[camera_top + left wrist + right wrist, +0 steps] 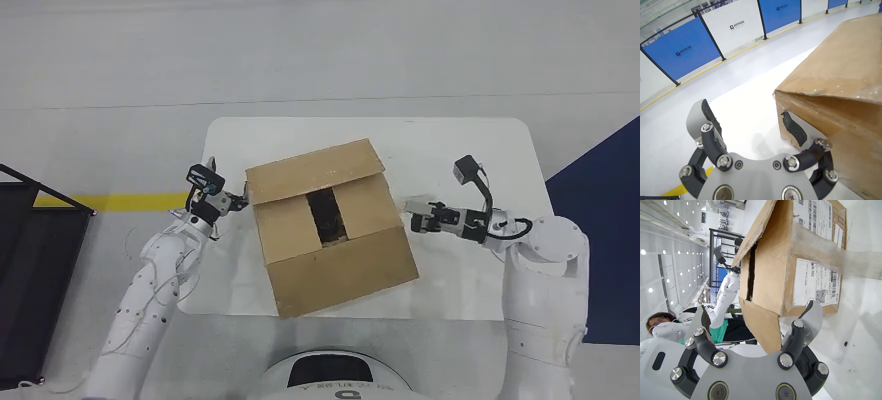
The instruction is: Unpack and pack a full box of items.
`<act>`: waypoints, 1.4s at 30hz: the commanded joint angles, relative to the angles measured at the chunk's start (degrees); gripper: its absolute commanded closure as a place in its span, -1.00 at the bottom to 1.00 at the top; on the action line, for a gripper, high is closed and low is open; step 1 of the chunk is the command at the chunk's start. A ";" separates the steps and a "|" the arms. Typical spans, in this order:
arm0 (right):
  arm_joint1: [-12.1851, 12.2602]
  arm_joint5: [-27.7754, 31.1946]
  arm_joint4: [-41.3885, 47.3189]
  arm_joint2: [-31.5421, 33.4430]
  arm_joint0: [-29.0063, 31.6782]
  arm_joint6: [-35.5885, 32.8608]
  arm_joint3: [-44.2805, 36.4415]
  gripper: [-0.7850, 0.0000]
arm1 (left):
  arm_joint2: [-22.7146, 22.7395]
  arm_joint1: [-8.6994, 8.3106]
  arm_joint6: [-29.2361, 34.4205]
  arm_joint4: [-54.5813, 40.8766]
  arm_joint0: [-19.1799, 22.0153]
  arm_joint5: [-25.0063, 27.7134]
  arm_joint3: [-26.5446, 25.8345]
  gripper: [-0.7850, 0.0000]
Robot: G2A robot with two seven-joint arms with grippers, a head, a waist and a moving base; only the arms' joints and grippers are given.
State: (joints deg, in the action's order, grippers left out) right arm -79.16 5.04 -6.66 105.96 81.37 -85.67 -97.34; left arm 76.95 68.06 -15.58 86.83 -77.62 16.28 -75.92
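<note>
1. Both jaws spread: left gripper (232, 200) at the box's (370, 260) left corner, right gripper (410, 208) at its right edge.
2. Box sits mid-frame on the table (450, 150), flaps nearly shut, a dark gap between them.

My top camera sits above the arms and looks straight down on the counter (480, 150), far enough off to take in the whole box (330, 225) at its middle. The left wrist camera rides just behind the left tool (745, 111), hard up against one side wall of the box, facing past its corner to the barrier panels (683, 53). The right wrist camera looks over the right tool (756, 308) at the labelled wall on the opposite side, equally close. All three views share the box. The right wrist view also catches the left arm (725, 300) beyond it.
</note>
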 commanded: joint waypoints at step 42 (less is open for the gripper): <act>3.30 -3.03 0.48 -1.42 -3.44 2.30 -3.28 -1.00 | 14.86 -7.72 -29.71 23.35 -19.45 32.35 -10.21 -1.00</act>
State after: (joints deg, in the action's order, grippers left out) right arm -75.86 2.01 -6.19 104.54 77.93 -83.38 -100.62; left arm 92.62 60.30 -45.62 109.39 -97.40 50.35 -85.76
